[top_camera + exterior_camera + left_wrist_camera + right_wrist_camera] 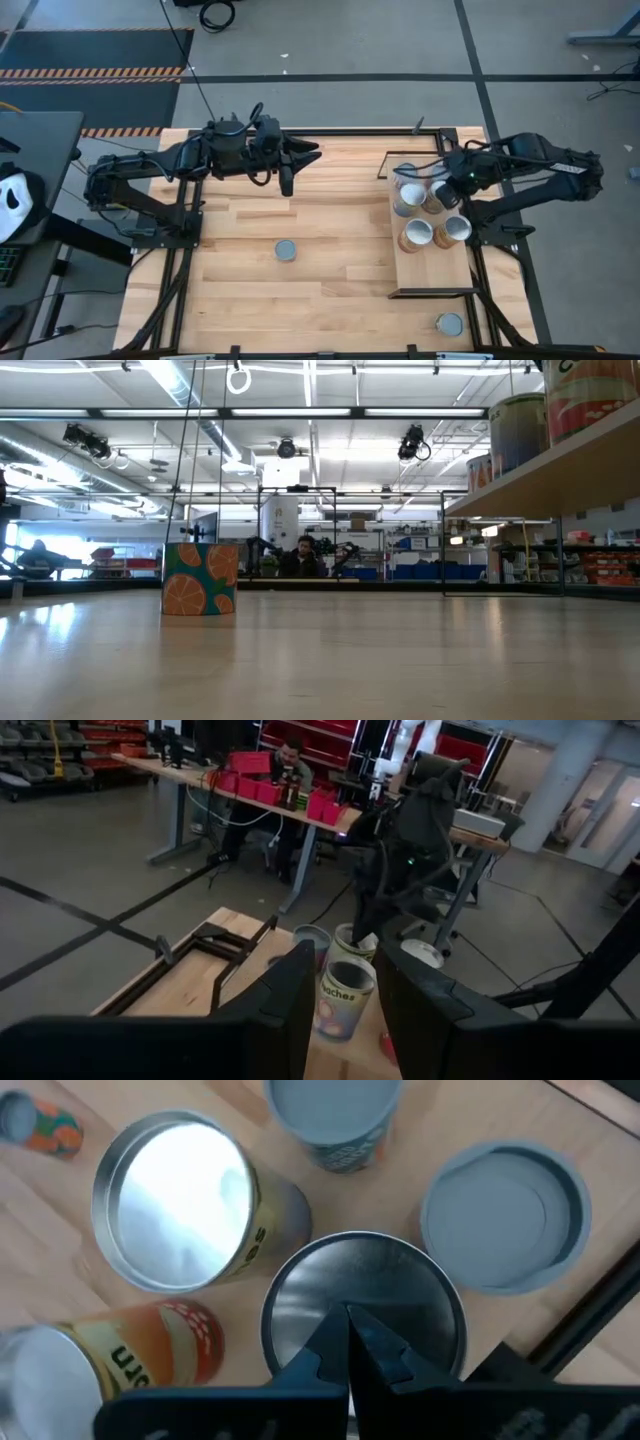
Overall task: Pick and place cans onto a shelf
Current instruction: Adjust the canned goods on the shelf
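Right gripper (347, 1342) hangs directly over a can top on the shelf (432, 280), fingers pressed together, holding nothing. Six cans already clustered on the shelf (428, 208). Two cans left on the table – one mid-table (286, 249), one at the near right corner (449, 323). Left gripper (300, 158) sits at the far edge, fingers spread, empty. Mid-table can lies straight towards the near edge from the left gripper, upright axis – so left arm looks nearer for that one; corner can is the right arm's
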